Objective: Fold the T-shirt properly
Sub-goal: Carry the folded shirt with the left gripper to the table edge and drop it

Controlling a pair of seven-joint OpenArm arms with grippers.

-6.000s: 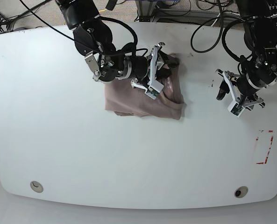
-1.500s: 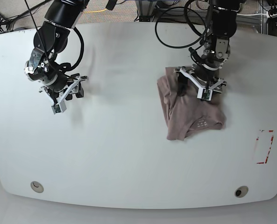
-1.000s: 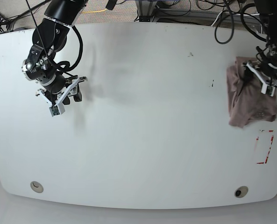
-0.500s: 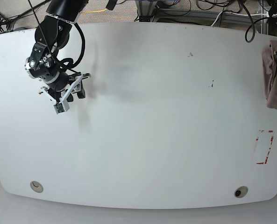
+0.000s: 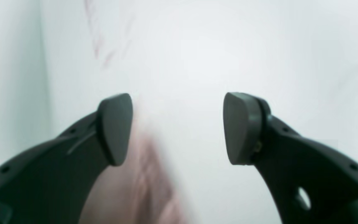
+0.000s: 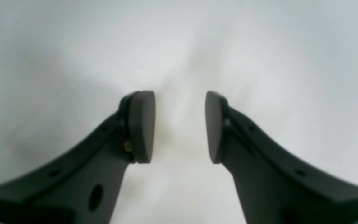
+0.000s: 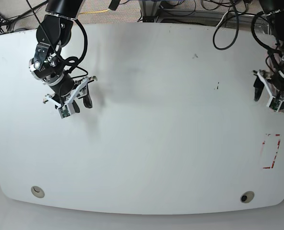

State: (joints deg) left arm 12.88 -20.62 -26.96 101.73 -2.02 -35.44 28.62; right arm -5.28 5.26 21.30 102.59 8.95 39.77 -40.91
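Over the white table [image 7: 146,120], my left claw [image 5: 179,127] hangs with its jaws wide apart, gripping nothing. Blurred mauve cloth of the T-shirt [image 5: 138,193] shows below its left finger; the base view shows only bits of the shirt. My right claw [image 6: 179,126] hovers part open, empty, well apart near the table's other end.

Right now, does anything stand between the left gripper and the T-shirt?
Nothing visible does. In the left wrist view the fingers of the left gripper are apart, and blurred mauve cloth of the T-shirt shows low between them, close by one finger, over the white table. Whether it touches that finger I cannot tell.
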